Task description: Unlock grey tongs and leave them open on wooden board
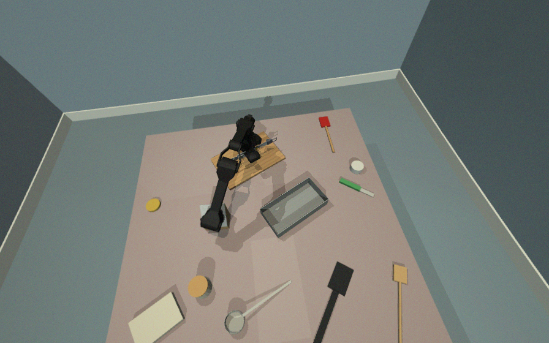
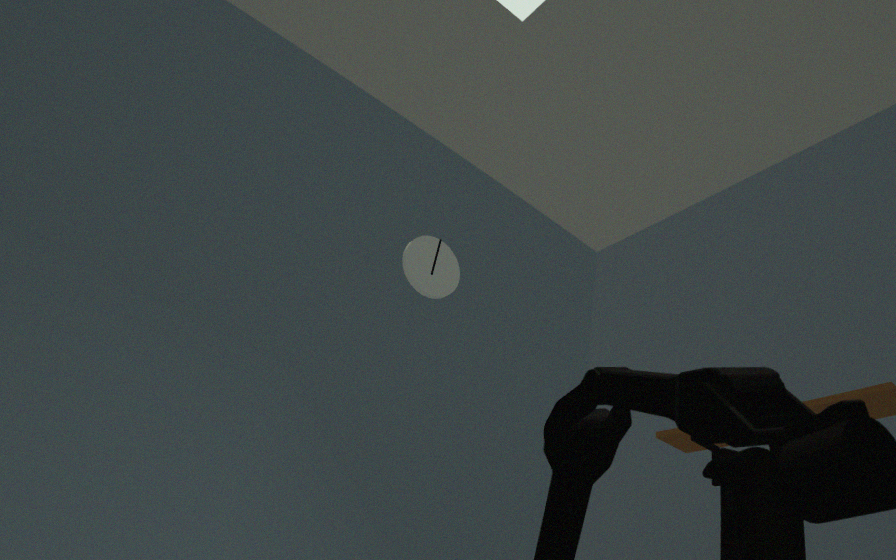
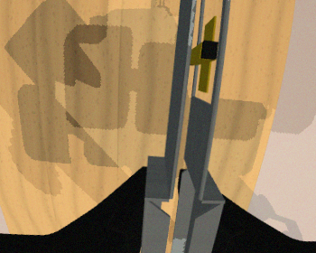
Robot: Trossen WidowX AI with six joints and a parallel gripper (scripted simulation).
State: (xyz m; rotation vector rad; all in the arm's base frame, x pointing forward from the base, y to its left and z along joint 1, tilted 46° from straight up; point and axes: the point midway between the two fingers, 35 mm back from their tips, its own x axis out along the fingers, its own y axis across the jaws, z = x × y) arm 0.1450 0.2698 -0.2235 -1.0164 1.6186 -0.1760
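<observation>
My gripper [image 1: 251, 147] [image 3: 164, 176] is shut on the grey tongs [image 1: 269, 141] [image 3: 175, 90], with a black finger on each side of them in the wrist view. The tongs are held over the wooden board [image 1: 242, 179] [image 2: 890, 400] [image 3: 247, 45]; their height above it is hard to tell. Their two arms lie close together, nearly parallel. A yellow piece [image 3: 204, 81] with a black block sits between the arms. Whether the lock is engaged I cannot tell. The tips are not clearly seen. The roasting tin [image 1: 302, 216] stands apart, with no tongs on it.
The red spatula [image 1: 324, 121], white round pot [image 1: 356, 166] and green-handled tool [image 1: 349, 184] lie right of the board. A yellow disc [image 1: 153, 204] lies left. An orange-topped jar [image 1: 199, 286], cream block [image 1: 155, 319], ladle [image 1: 268, 296] and black spatula [image 1: 340, 278] are nearer the camera.
</observation>
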